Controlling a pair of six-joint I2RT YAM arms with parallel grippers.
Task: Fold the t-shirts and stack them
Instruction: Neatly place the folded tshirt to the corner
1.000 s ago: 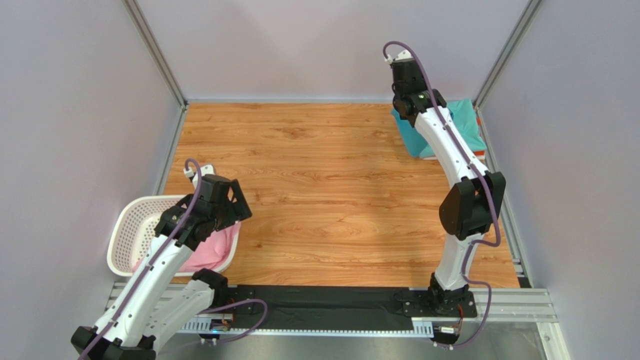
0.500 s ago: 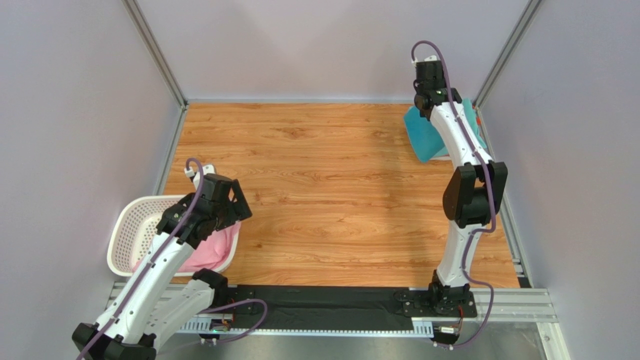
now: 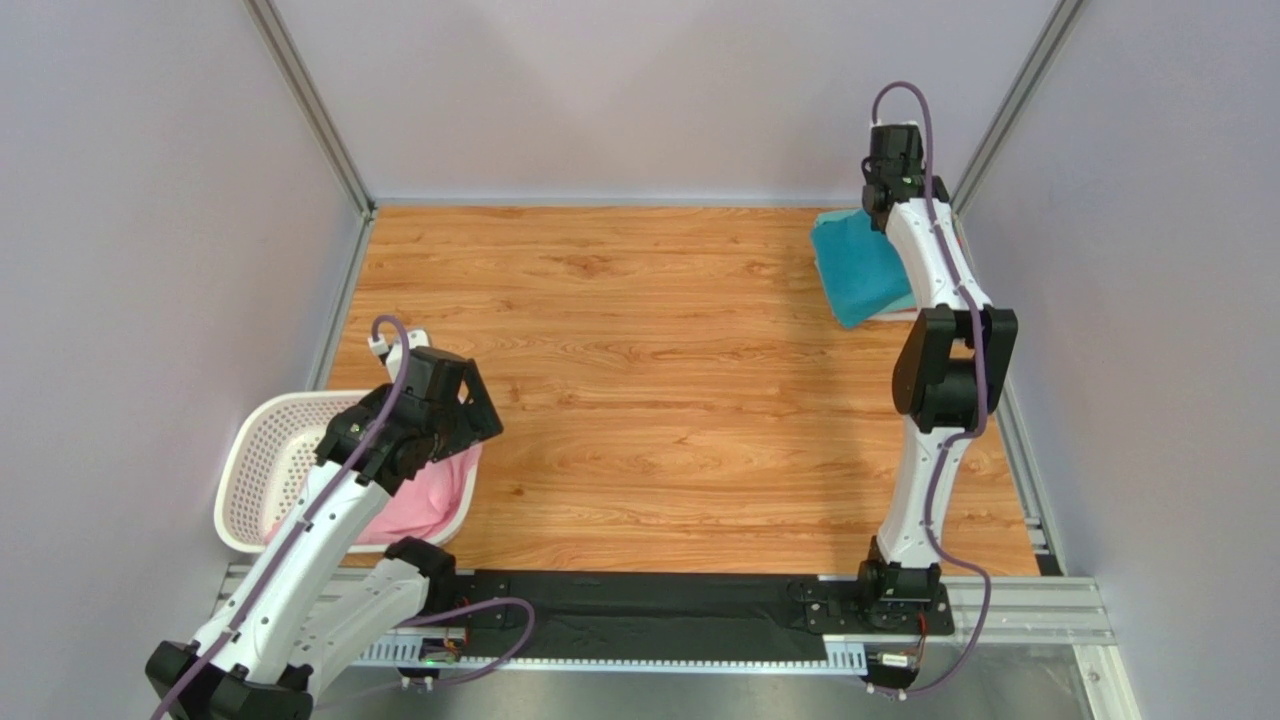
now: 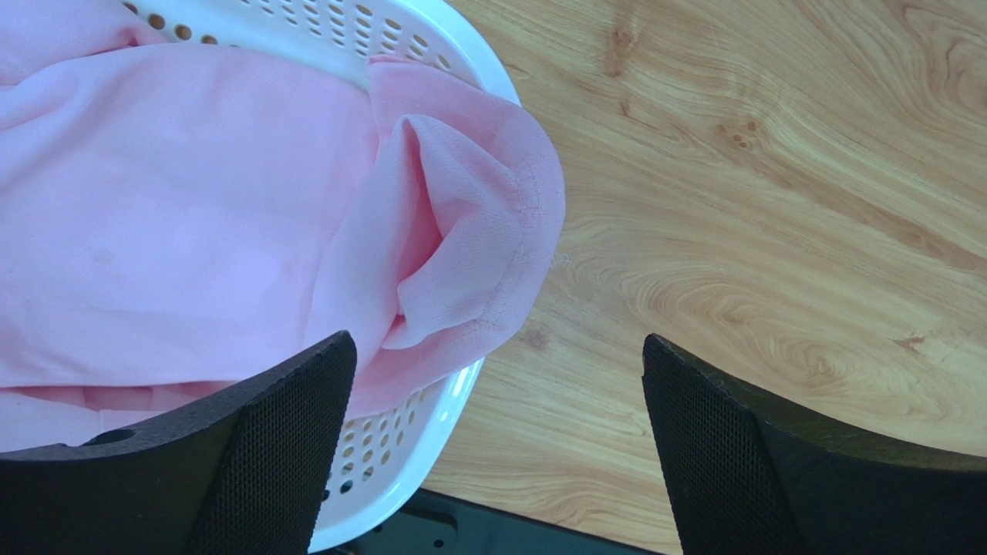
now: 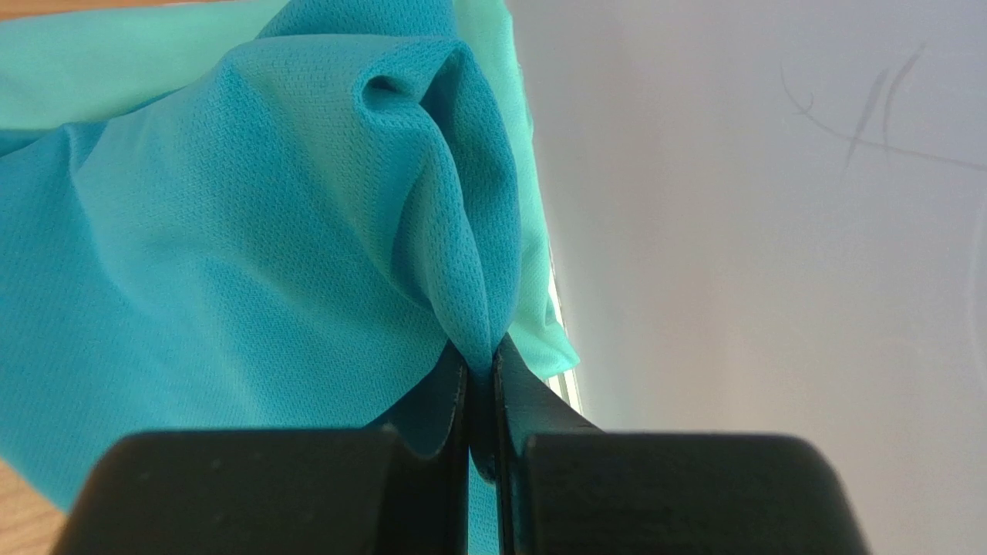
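A deep teal t-shirt (image 3: pixel 857 270) lies bunched at the far right of the wooden table, on top of a lighter mint green t-shirt (image 5: pixel 104 58). My right gripper (image 5: pixel 479 359) is shut on a raised fold of the teal t-shirt (image 5: pixel 232 231), close to the right wall. A pink t-shirt (image 4: pixel 174 220) lies in the white basket (image 3: pixel 268 435), and one corner hangs over the rim (image 4: pixel 469 52). My left gripper (image 4: pixel 498 370) hovers open above that rim, one finger over the pink cloth and the other over bare wood, with nothing held.
Grey walls enclose the table on three sides, with metal posts in the back corners. The right wall (image 5: pixel 753 231) is right beside my right gripper. A black base rail (image 3: pixel 646 600) runs along the near edge. The basket sits at the near left corner.
My right arm has swung right and down, dragging the teal t-shirt's fold with it, so more of the cloth shows. The left arm has hardly moved.
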